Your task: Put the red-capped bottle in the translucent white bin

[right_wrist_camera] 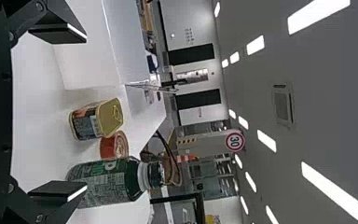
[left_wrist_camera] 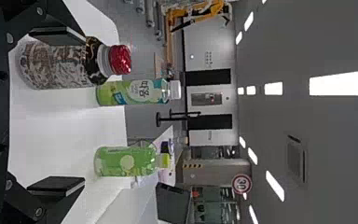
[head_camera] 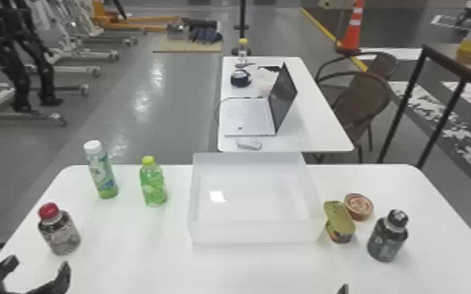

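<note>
The red-capped bottle (head_camera: 59, 234) is stood upright on the surface (head_camera: 129, 254), just beyond the left tool (head_camera: 38, 266), whose fingers are spread, with nothing grasped. The right tool (head_camera: 343, 289), also opened and unloaded, is moving, nearer than the dark bottle (head_camera: 387, 236).

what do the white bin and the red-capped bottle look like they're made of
The bin looks like translucent plastic with a smooth, slightly frosted finish: its walls are milky and the tabletop's white seems to come through. The red-capped bottle seems to be clear, glossy plastic with a patterned printed wrap, though glass can't be ruled out; its red cap is shiny, either plastic or metal.
</note>
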`<state>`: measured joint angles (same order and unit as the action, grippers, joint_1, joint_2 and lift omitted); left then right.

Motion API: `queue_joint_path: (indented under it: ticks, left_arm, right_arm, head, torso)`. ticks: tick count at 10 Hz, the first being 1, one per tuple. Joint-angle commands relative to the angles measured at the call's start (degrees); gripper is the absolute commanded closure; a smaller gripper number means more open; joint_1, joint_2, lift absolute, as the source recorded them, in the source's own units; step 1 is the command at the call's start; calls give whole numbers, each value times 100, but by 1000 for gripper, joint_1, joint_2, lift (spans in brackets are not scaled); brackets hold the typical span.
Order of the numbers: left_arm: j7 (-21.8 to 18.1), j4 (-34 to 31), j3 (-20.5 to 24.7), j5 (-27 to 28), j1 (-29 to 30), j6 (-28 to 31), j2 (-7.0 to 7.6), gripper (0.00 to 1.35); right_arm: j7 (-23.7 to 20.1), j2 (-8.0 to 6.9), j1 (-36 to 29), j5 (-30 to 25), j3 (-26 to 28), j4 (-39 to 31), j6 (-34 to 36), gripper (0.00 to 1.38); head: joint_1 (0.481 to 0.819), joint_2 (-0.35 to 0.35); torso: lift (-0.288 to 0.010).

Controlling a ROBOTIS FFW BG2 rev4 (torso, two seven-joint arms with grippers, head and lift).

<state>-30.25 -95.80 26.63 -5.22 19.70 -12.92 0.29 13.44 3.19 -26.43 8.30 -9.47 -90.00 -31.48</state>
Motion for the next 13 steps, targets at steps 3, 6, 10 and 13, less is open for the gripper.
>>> queue_joint_path:
  ticks: [3,6,10,13]
  left_arm:
    - [995,-8,-853,-401,306,-61,-44,229]
    - [1329,9,-1248,-542,288,-52,-44,229]
    - [1689,0,-1433,-727,412,-193,-44,229]
    - [1751,80,-1503,-762,412,-114,-20,228]
  right_arm:
    - [-16,15,-776,-118,200,-553,344,179]
    - [-403,252,-1136,-21,490,-1212,1012,179]
    - [-913,-324,-1198,-460,885,-1582,1689,179]
    - [-1502,-324,-1180,-944,1263,-1256,1373,182]
  head:
    - [549,0]
    - [549,0]
    - [549,0]
    - [549,0]
  torso:
    - [-100]
    - [-100]
    - [-100]
    - [-100]
